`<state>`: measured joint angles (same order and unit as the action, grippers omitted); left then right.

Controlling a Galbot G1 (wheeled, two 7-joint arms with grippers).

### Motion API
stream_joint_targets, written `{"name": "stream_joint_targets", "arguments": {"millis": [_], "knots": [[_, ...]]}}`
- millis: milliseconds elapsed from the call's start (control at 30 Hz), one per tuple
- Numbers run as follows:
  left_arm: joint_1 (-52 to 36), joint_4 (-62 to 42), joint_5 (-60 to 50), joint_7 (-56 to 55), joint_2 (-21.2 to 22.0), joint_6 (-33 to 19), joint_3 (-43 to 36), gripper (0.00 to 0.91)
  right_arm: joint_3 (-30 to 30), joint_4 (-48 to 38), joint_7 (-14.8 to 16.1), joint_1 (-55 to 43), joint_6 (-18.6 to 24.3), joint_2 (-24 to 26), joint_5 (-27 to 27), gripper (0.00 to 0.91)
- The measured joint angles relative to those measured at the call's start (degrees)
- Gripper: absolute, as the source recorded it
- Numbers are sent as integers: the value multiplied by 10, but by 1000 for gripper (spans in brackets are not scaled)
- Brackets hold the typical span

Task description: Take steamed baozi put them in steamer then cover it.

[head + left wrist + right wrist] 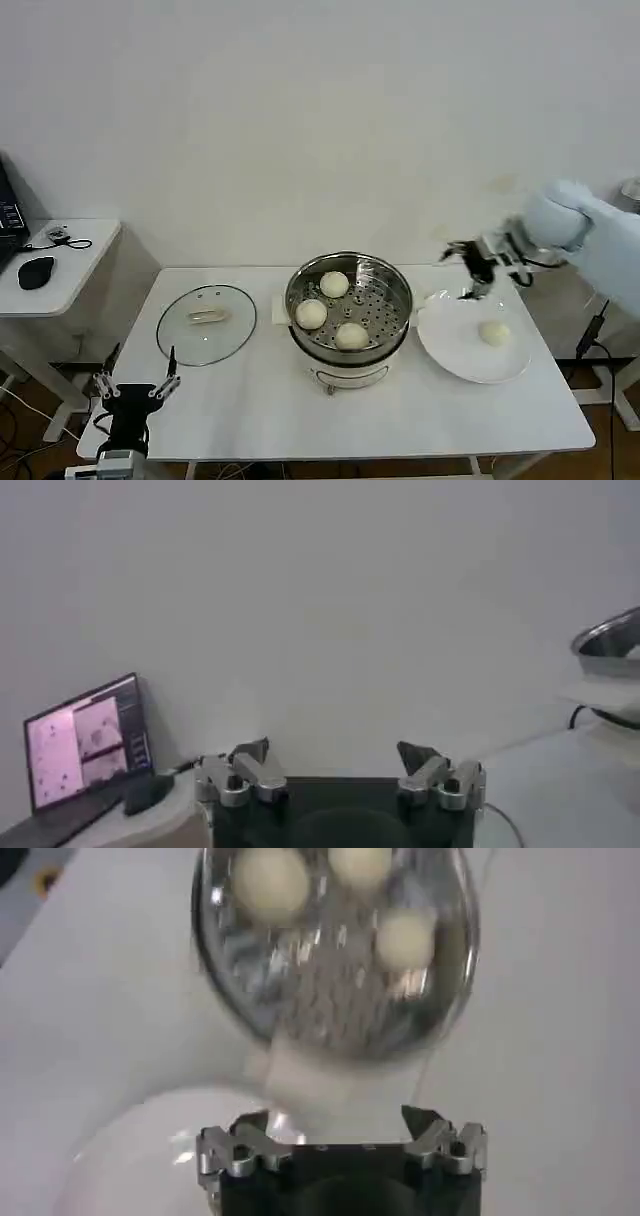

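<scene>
On the white counter [250, 410] the steamer [349, 309] sits at centre holding three baozi [334, 284], the cover [206, 323] flat at its nine o'clock. At three o'clock a white plate [455, 350] carries the fourth baozi [494, 333]. The right gripper [470, 268] hovers at the plate's far rim, jaws wide and empty. The left gripper [135, 384] waits off the counter's near-left corner, jaws wide.

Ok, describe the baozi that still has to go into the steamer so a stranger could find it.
Start at the steel steamer mid-table, then look to the white plate on its right. The baozi lies alone on that plate, unlike the three buns already in the steamer's tray.
</scene>
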<state>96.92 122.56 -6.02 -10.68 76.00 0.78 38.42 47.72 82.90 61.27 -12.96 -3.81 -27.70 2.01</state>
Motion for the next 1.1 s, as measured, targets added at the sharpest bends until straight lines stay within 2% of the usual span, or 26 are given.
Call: {"name": "stream_joint_targets", "arguments": {"millis": [233, 433, 967, 1100], "knots": [[-5, -9, 0, 2, -4, 1, -3, 907, -82, -42, -13, 108, -3, 21, 43, 907], [-6, -16, 0, 2, -2, 2, -4, 907, -134, -89, -19, 169, 0, 13, 79, 907], [-6, -26, 1, 2, -6, 3, 8, 907, -188, -239, -29, 218, 24, -90, 146, 907], [-8, -26, 1, 2, -7, 4, 9, 907, -194, -274, -31, 221, 27, -120, 162, 877]]}}
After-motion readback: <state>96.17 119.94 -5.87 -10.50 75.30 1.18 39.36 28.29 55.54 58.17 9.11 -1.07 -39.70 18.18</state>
